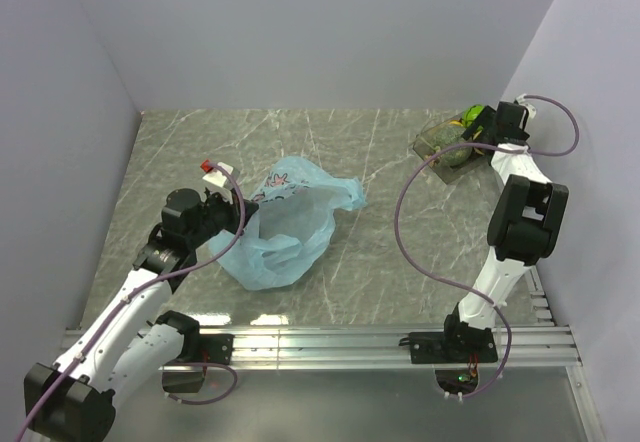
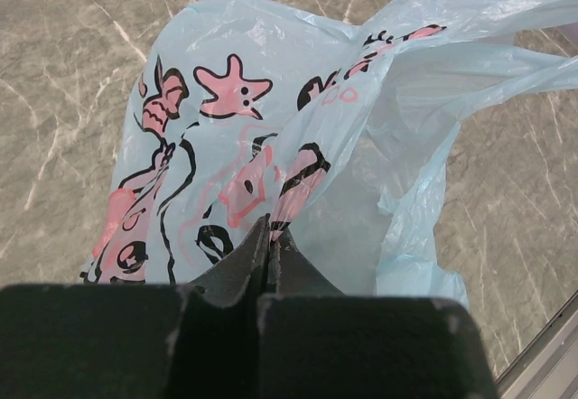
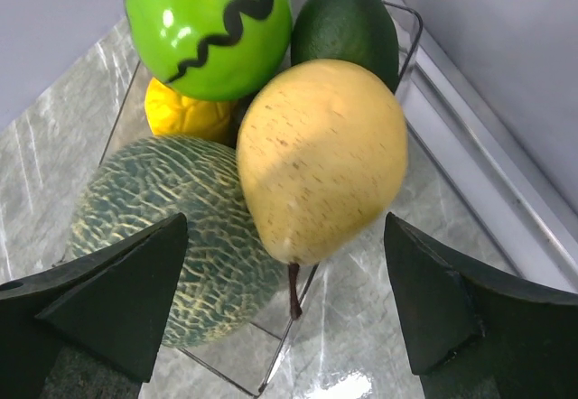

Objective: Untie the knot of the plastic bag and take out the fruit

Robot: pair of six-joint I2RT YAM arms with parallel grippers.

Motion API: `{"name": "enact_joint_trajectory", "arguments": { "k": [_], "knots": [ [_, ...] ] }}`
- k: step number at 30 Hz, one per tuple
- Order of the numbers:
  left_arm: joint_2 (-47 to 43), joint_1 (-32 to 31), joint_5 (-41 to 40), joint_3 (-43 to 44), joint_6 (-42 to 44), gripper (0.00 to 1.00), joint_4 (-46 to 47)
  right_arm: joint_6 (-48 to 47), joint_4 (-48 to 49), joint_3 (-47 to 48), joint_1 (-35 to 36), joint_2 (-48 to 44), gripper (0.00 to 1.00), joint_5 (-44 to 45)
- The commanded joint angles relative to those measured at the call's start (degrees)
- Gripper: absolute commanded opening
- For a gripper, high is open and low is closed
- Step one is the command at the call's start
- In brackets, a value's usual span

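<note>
Light-blue plastic bag (image 2: 379,137), pink-black cartoon prints; bright green ball (image 3: 203,15), black zigzag.

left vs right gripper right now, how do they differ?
Left gripper: fingers shut, pinching a fold of the plastic bag; right gripper: fingers wide open, gripping nothing. Left sits at the bag, left-centre; right hovers over the fruit in the clear tray at the far right corner. Same black fingers.

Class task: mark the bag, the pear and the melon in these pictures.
bag (image 1: 285,230), top view, its crumpled middle.
pear (image 3: 321,160), right wrist view, its broad middle.
melon (image 3: 158,209), right wrist view, its netted side.
</note>
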Motion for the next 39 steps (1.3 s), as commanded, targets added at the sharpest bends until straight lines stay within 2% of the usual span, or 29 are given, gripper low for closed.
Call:
{"name": "enact_joint_trajectory", "arguments": {
  "k": [1,11,18,25,29,32,33,38,39],
  "knots": [
    [-1.2,0.2,0.7,1.4,0.2,0.01,1.4,0.3,0.5,-1.6,0.0,-2.9,0.95,-0.5],
    [-1.7,0.3,0.5,1.4,0.2,0.01,1.3,0.8,0.3,-2.1,0.0,-5.3,0.96,-0.3],
    [-2.4,0.2,0.4,1.4,0.2,0.01,1.2,1.2,1.9,-5.1,0.3,-10.7,0.96,-0.2],
    [-2.9,0.2,0.1,1.5,0.1,0.01,0.7,0.8,0.0,-7.5,3.5,-17.3,0.96,1.9],
    [-3.3,0.2,-0.8,1.6,-0.1,0.01,0.3,0.4,-3.2,-9.5,9.6,-23.5,0.96,2.4],
    [-3.5,0.2,-1.4,1.7,0.0,0.01,0.1,-0.9,-1.9,-12.7,19.0,-30.9,0.95,1.8],
    [-3.6,0.2,-1.5,1.6,0.0,0.01,0.2,-1.9,-0.9,-15.2,24.3,-32.2,0.94,1.2],
    [-4.8,0.2,-3.1,1.2,0.0,0.01,-0.1,-7.8,4.6,-20.2,39.3,-40.7,0.76,-3.3],
    [-5.1,0.1,-3.8,1.1,-0.2,0.01,-0.3,-9.9,5.5,-21.7,41.3,-41.8,0.73,-6.7]
  ]
}}
